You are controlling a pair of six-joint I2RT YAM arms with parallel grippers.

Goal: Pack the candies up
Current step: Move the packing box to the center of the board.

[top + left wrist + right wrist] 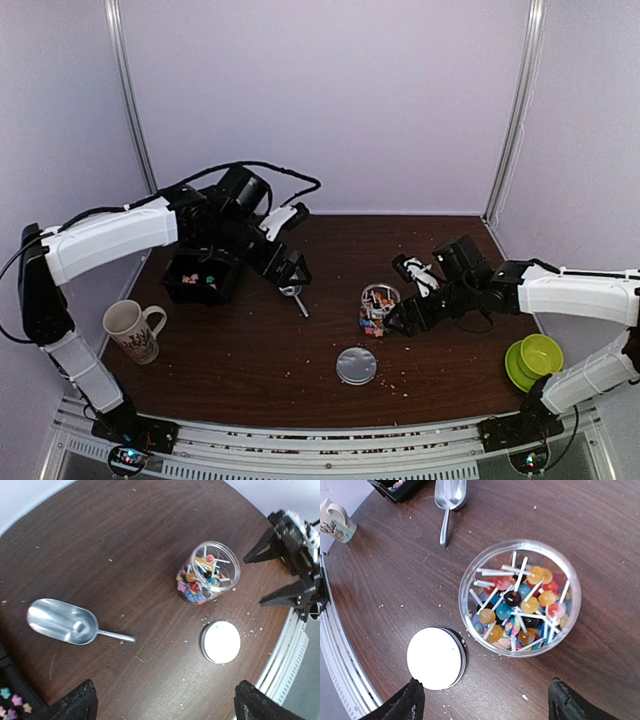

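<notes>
Packing looks like the step in hand: a few candies are still in the tray and the lid is off.

**Top view:** the jar (379, 308) stands on the desk (250, 360), with the lid (356, 365) flat just in front of it. The right hand (405, 318) is just right of the jar. The left hand (292, 272) is well left of the jar, over the scoop (296, 296), with the tray (200, 278) further left.

**Left wrist view:** the left hand (165, 702) has its jaws wide, with nothing between them. The scoop lies empty left of the jar. The candies (200, 580) are mostly in the jar, with a few in the tray corner.

**Right wrist view:** the right hand (485, 702) also has its jaws wide and empty, hanging at the jar's near side. White sticks reach up to the rim.

**To cap the jar well later:**
- Pinch the lid across its rim, since it lies flat and slips easily.
- Brace the jar with the other hand.
- Lower the lid level onto the jar.
- Watch the sticks, which could keep the lid from seating.
</notes>
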